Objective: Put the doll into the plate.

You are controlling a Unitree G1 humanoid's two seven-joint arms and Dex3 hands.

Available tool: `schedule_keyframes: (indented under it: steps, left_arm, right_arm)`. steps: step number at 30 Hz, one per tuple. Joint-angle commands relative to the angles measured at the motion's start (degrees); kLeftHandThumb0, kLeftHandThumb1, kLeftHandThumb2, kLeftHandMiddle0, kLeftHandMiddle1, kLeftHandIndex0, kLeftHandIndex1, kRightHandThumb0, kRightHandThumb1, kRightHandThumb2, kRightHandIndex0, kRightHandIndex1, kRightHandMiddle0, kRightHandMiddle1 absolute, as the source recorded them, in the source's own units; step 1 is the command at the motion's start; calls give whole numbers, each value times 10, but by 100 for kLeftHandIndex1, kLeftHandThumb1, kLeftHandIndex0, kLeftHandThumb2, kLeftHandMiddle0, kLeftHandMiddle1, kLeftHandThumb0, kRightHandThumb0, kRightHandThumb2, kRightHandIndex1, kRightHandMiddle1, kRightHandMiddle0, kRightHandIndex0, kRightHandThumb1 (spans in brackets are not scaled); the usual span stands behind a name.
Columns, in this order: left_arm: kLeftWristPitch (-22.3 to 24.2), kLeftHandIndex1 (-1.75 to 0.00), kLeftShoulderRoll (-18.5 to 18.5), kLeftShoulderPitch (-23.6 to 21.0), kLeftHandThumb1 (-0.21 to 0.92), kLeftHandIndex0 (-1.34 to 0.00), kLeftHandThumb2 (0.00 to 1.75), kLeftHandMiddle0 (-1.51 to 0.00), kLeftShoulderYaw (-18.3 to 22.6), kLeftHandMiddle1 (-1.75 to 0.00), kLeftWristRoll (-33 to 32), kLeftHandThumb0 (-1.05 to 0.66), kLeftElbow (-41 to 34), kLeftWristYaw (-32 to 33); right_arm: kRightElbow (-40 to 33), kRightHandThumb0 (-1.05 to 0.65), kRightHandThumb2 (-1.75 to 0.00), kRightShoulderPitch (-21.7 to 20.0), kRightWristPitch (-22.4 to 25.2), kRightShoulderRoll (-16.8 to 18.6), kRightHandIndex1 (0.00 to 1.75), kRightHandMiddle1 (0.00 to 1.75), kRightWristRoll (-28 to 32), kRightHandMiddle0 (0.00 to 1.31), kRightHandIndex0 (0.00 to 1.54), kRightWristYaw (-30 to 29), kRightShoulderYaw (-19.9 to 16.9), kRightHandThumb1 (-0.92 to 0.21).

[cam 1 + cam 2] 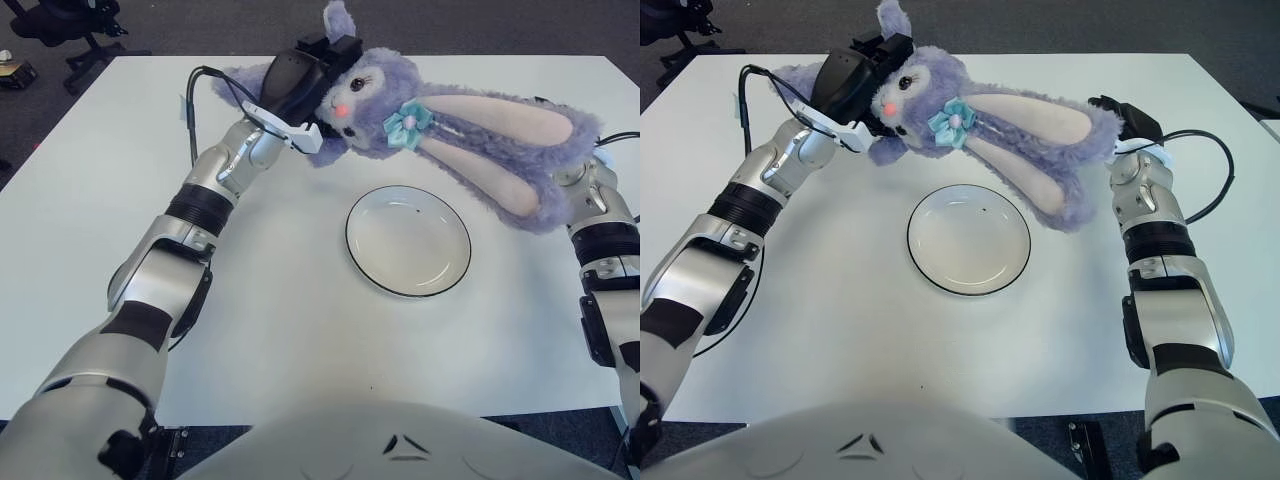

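Office or lab: white table (pixel 300 300), dark carpet floor (pixel 480 25), black office chair (pixel 60 25) top left.

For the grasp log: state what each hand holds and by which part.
Only one holds the doll: the left hand grips its head end, and the right hand is open beside the far tips of its long ears.

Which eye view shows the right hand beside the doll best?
The right eye view: the right hand shows whole at the doll's far end, beside its long ears. In the left eye view it sits at the frame edge, mostly hidden behind plush. The left hand grips the head.
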Motion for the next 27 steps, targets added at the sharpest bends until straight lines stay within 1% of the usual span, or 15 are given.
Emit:
schedule_keyframes:
  steps: [1,3,7,15,17,21,27]
  left_arm:
    - [-15,-175,-9,-21,42,-66,98,-85,-4,-175,-13,10,9,-6]
    - [-21,-175,-15,-23,41,-66,100,-85,-5,-175,-17,11,14,-10]
    - [-15,-175,-32,-21,39,-66,105,-85,-7,-175,-28,12,10,-31]
    - [15,-175,-51,-6,38,-66,108,-85,0,-175,-67,14,-17,-108]
    - [18,-175,-53,-4,38,-66,108,-85,1,-175,-73,14,-22,-118]
    - [15,-175,-60,0,38,-65,109,-85,-1,-175,-94,14,-22,-143]
    - [-8,-175,-66,-3,38,-65,109,-84,-6,-175,-105,15,-3,-153]
  right_arm:
    - [16,-58,-59,-20,1,-5,1,3,6,42,53,-5,2,-92]
    - [22,-58,-58,-24,6,-3,1,3,7,42,53,-5,3,-92]
    - [33,-57,-58,-28,6,-2,1,3,7,41,53,-9,6,-92]
    - [48,-56,-58,-32,1,-2,1,3,9,42,54,-17,12,-92]
    - [51,-56,-58,-33,0,-2,1,3,9,42,54,-18,13,-92]
    - [59,-56,-58,-36,-3,-2,1,3,10,42,55,-22,15,-92]
    - [72,-56,-58,-41,-7,-1,1,3,10,42,55,-26,17,-92]
